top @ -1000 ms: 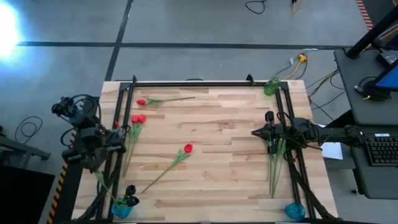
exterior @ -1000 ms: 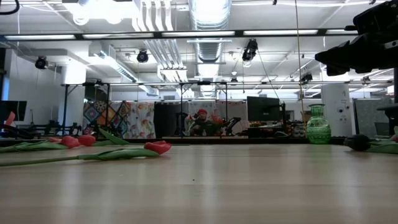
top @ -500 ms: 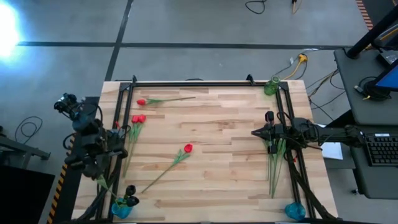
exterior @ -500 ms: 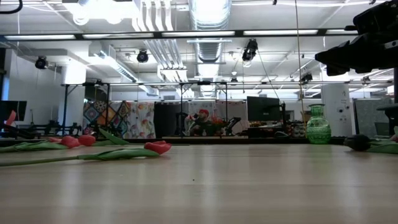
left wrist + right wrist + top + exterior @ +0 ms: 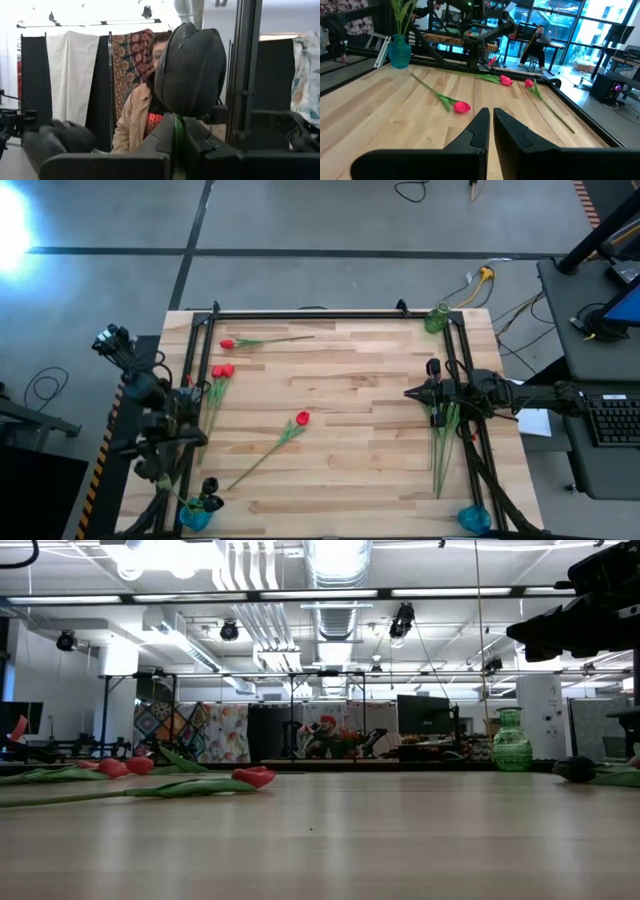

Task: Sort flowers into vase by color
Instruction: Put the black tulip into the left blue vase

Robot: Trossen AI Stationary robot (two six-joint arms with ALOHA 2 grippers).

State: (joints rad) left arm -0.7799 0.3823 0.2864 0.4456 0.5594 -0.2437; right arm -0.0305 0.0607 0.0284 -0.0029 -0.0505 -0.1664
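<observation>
My left gripper (image 5: 163, 463) is at the table's left near corner, shut on a near-black flower whose head (image 5: 190, 70) stands just past the fingers. Its green stem (image 5: 178, 490) slants toward a blue vase (image 5: 195, 516) that holds other dark flowers (image 5: 210, 485). Red flowers lie flat on the table at the far left (image 5: 227, 343), at the left (image 5: 222, 370) and at the middle (image 5: 302, 418). Dark flowers (image 5: 432, 367) lie at the right with their stems (image 5: 440, 440) toward the near edge. My right gripper (image 5: 410, 392) hovers shut and empty beside them. My left gripper pinches the dark flower's green stem (image 5: 178, 142) between its two fingers, just below the head. The head stands clear beyond the fingertips. The flower is lifted off the table, and the rest of the stem trails toward the blue vase.
A green vase (image 5: 436, 318) stands at the far right corner and shows in the low view (image 5: 511, 740). A second blue vase (image 5: 473, 520) stands at the near right corner. A black frame (image 5: 300, 313) runs around the table. A person sits beyond the table (image 5: 137, 120).
My left arm has swung toward the table's near edge with the dark flower, carrying it closer to the blue vase at the left near corner. My right arm has kept still.
</observation>
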